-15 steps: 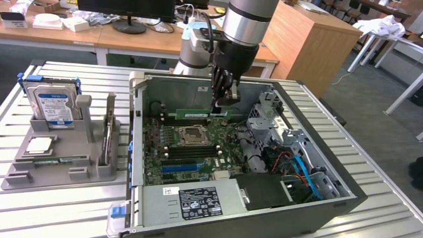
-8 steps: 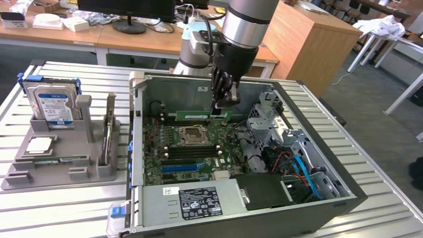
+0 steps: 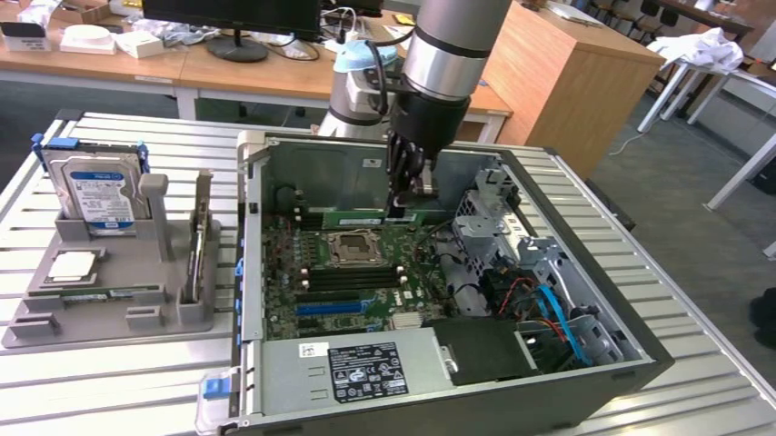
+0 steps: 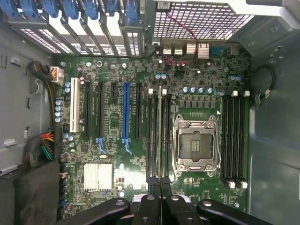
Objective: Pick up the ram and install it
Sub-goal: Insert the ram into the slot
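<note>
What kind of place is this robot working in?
Probably a lab or office workroom: wooden desks with a monitor behind, and an open computer case on a slatted metal table beside a hard drive in a gray fixture.

The open-topped black computer case (image 3: 642, 363) admits reach from above. Inside, a grey metal drive cage (image 3: 492, 195) rises on the exterior view's right of the gripper (image 3: 401, 211), which clamps the thin green ram (image 4: 162, 131).
</note>
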Robot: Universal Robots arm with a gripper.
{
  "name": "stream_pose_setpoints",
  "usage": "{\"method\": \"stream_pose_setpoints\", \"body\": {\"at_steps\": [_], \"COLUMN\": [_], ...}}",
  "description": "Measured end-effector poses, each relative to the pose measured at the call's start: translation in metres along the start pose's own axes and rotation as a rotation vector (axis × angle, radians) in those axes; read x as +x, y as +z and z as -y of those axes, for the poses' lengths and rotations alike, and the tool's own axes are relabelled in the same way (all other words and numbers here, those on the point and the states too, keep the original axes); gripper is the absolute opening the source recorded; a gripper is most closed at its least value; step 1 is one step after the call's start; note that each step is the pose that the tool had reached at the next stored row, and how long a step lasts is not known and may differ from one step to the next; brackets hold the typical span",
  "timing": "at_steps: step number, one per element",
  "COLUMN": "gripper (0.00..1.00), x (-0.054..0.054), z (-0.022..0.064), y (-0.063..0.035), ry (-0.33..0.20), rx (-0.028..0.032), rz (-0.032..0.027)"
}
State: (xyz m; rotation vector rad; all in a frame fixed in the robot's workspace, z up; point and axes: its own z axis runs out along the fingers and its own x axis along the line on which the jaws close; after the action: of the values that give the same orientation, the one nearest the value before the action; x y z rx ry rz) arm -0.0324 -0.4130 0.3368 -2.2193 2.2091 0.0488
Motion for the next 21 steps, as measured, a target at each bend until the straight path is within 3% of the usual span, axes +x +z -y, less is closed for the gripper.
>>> {"method": "stream_pose_setpoints", "body": {"at_steps": [5, 10, 16, 21], "gripper": [0.11, 0.11, 0.11, 0.11], "x": [0.0002, 0.0002, 0.0003, 0.0002], "z": [-0.0001, -0.0001, -0.0001, -0.0012], "y": [0.0065, 0.0074, 0.0085, 0.0100], "ry": [0.000, 0.000, 0.000, 0.000], "rx": [0.0060, 0.0064, 0.0062, 0.0062], "rz": [0.0000, -0.0008, -0.0186, -0.0196]}}
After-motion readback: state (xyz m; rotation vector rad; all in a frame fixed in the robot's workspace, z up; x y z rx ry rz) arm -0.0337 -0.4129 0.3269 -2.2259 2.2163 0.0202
